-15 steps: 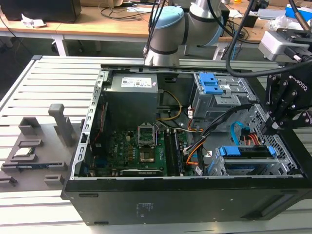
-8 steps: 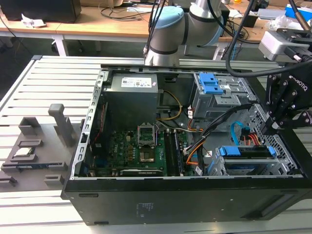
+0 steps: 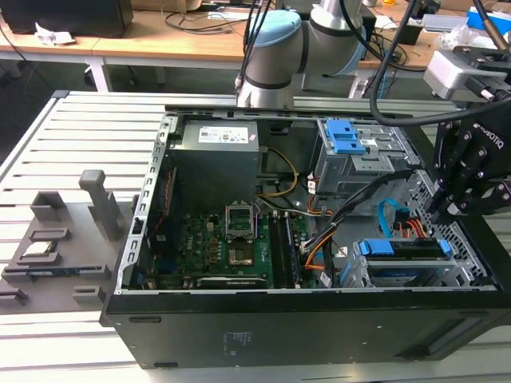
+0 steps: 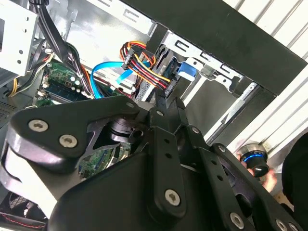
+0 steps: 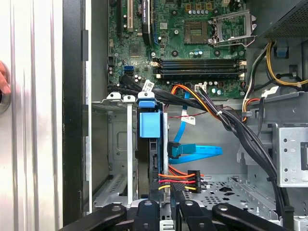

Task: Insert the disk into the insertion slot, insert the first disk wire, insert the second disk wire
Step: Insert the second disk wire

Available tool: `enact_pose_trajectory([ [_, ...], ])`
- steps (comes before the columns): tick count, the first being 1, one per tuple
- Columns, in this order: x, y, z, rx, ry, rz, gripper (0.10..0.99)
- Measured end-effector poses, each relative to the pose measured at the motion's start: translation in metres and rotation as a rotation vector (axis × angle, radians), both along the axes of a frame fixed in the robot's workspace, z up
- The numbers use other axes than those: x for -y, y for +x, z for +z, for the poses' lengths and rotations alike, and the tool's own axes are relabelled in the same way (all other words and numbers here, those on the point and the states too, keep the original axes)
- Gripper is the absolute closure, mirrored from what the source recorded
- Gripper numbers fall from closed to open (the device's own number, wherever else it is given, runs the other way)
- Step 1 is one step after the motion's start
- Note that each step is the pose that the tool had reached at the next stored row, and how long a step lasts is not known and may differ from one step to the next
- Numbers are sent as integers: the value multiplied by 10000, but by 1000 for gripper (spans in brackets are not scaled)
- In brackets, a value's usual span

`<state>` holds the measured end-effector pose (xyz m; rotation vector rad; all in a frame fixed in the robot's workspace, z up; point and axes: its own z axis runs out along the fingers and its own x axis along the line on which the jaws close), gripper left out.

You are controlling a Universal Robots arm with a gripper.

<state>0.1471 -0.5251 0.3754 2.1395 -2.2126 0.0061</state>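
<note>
Seating the second wire (image 4: 144,66) is judged to be the step in hand. The gripper (image 4: 167,102) stands off beyond the end of the disk (image 5: 147,126), its two fingers nearly shut on nothing, clear of the small dark plug that ends the red, orange and black bundle. The plug lies against the disk's end, but whether it is fully home cannot be told. The disk, in its blue frame, already sits on edge inside the slot (image 5: 129,144), at the near corner of the case (image 3: 279,319) on the exterior view's right. Just past the plug, the second wire (image 5: 199,150) loops over the case floor. Its connector hangs just beside the disk and does not look plugged in, so that step is not yet done. The present step calls, by estimate, for a move to the second wire's connector, with the fingers opened and then closed on it. Farther in lie the motherboard (image 5: 192,43) and a second cage (image 3: 359,155) with blue tabs. The case rests on a slatted table (image 3: 80,136). Count: one gripper, one disk, one slot, one first wire, one second wire, one further cage.
</note>
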Motion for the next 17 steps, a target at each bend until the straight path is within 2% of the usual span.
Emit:
enact_pose_trajectory([
  [3,-12,-9,2,0,-5,1,847],
  [5,-38,-50,-3,0,-2,1,847],
  [7,-58,-169,-13,-1,0,1,847],
  [9,-64,-219,-16,0,0,0,847],
  [11,-124,-248,-22,0,-2,0,847],
  [14,-130,-321,-39,0,-1,1,847],
  [17,-130,-425,-71,0,-98,1,847],
])
